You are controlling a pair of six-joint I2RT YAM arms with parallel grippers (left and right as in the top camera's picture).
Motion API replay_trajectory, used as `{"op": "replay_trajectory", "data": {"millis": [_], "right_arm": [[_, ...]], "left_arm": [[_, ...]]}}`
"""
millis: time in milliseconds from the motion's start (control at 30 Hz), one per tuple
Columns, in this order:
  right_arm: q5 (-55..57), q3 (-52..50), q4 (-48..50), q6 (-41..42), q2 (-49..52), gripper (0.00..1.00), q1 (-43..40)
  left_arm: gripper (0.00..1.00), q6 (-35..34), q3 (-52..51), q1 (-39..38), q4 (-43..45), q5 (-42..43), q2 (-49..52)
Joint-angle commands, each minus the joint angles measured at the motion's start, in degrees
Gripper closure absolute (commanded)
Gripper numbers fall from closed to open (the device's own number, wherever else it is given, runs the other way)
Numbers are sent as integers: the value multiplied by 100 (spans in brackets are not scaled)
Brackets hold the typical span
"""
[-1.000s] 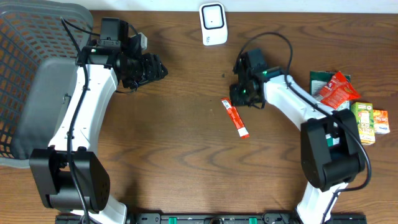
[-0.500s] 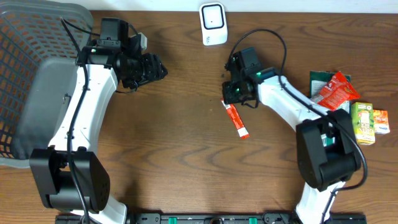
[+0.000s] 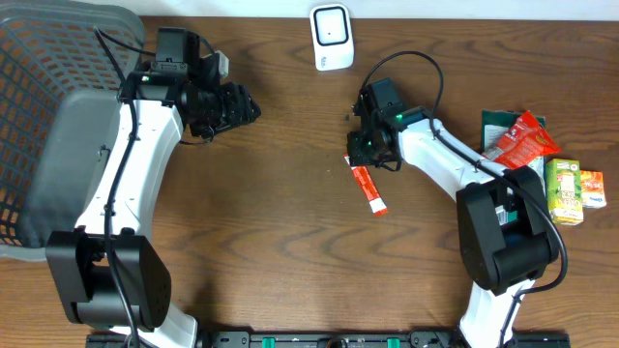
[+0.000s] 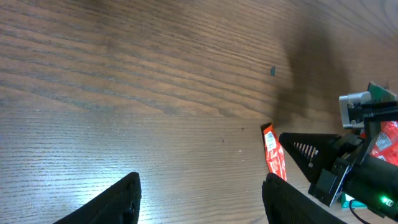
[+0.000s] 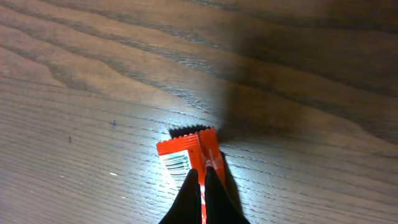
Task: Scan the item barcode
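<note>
The item is a slim orange-red packet [image 3: 368, 190] lying flat on the wooden table, its white barcode patch [image 5: 176, 163] facing up. My right gripper [image 3: 358, 158] is shut, and its two fingertips [image 5: 202, 174] rest together over the packet's [image 5: 186, 145] upper end with nothing clamped between them. The left gripper [image 3: 248, 104] hangs open at the table's upper left, well apart from the packet [image 4: 273, 157], with only bare wood between its fingers [image 4: 118, 200]. The white scanner [image 3: 331, 37] stands at the back edge, in the middle.
A dark mesh basket [image 3: 39, 68] with a grey liner fills the left side. At the right edge sit a heap of red and green snack packets [image 3: 520, 135] and a juice carton [image 3: 573, 188].
My right gripper has slid left and slightly down, from beside the packet to over its upper end. The left arm has not moved.
</note>
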Motion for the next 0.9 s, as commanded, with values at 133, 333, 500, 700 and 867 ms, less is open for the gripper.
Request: {"op": "replay_trajectory", "data": {"millis": [133,333,500,700,867], "right_arm": [[321,-81,28,114,179,99,247],[553,-87,79,114,433,99,323],[396,-63,142,151,485,99,334],[-153,358,-166,-24,-153,98,184],[-168,538,-811,-22,-946,78,-7]], "left_arm": [[36,52,-107,-4,-15,-50,-11],[36,52,-107,-4,-15,-55,-11],[37,52,-107,-4,-13,-55,-11],[37,55,-107,-4,-13,-57,-11],[36,52,-107,-4,-15,-57,-11]]}}
